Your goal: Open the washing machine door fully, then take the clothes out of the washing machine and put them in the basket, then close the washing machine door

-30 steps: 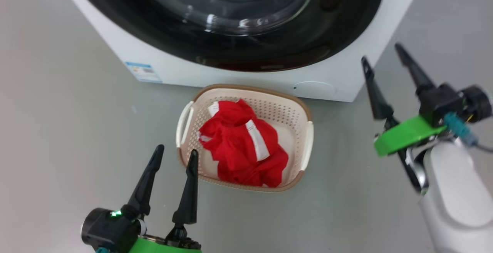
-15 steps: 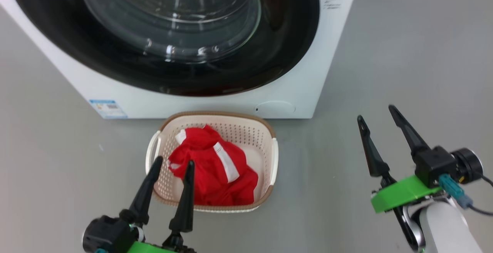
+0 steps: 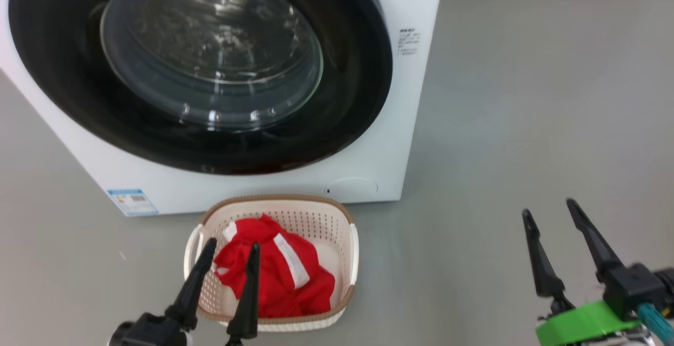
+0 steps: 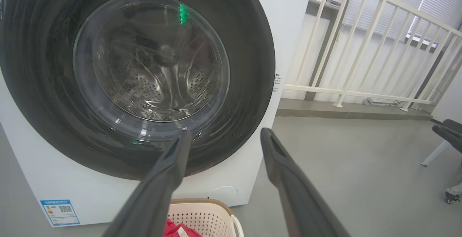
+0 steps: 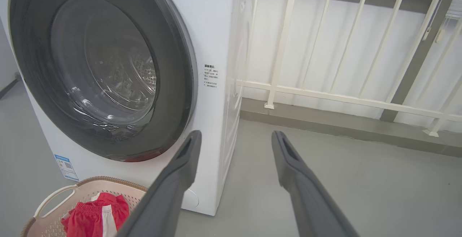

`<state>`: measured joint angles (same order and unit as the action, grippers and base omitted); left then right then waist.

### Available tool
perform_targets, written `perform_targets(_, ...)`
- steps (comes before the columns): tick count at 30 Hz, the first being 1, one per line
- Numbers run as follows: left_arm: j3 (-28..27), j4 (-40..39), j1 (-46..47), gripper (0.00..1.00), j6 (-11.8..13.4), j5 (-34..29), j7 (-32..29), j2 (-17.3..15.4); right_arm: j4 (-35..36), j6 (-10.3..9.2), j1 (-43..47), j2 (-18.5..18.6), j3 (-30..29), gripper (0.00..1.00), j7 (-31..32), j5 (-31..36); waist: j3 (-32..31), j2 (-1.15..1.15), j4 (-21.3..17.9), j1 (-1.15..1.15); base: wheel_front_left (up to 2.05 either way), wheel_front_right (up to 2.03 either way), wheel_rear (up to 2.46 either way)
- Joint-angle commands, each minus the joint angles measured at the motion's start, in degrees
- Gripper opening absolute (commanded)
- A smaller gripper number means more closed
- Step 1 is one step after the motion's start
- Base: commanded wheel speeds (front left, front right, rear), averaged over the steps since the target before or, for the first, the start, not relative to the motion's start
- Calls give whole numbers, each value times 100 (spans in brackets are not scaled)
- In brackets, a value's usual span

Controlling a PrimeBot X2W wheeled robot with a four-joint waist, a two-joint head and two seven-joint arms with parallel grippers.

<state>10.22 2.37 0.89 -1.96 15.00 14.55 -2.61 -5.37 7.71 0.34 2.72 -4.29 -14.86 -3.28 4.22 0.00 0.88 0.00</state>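
Red clothes (image 3: 310,288) in basket (image 3: 279,198) — part behind unclenched L gripper (image 3: 233,243); R gripper (image 3: 547,206) unclenched.

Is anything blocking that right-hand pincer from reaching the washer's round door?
Nothing visible. Bare grey floor lies between the right pincer and the washing machine door; the basket sits off to the pincer's left, below the door.

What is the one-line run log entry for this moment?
washing machine door: shut | clothes: in basket | basket: on floor, before washing machine | left end effector: open, empty | right end effector: open, empty
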Motion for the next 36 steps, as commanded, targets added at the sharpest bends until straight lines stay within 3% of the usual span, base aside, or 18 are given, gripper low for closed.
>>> perform_targets(1,-224,-92,2,100,52,-86,45,-27,246,-22,103,17,60,100,-14,-61,-242,0,-108,0,0,0,0)
perform_targets(15,-525,-51,-251,100,112,-271,45,-27,773,-22,851,16,-212,100,-14,-314,-536,0,-131,0,0,0,0)
perform_targets(36,-748,-32,-404,100,8,-513,45,-27,843,-22,1260,16,-318,100,-14,-541,-763,0,-57,0,0,0,0)
